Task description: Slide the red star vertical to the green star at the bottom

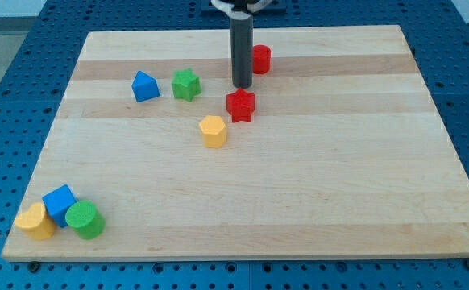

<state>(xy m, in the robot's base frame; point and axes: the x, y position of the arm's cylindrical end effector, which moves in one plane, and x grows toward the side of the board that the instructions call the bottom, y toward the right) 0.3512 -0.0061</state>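
Note:
The red star point(240, 105) lies on the wooden board point(315, 185), near the view's top centre. The green star point(186, 84) lies to its left and slightly higher. My tip point(242, 85) stands just above the red star in the view, close to its upper edge; contact cannot be told. The dark rod runs straight up out of the view's top.
A red cylinder point(260, 59) sits right of the rod. A blue block point(145, 86) lies left of the green star. A yellow hexagonal block point(213, 130) lies below-left of the red star. At the bottom left corner cluster a yellow block point(35, 221), a blue cube point(60, 204) and a green cylinder point(85, 219).

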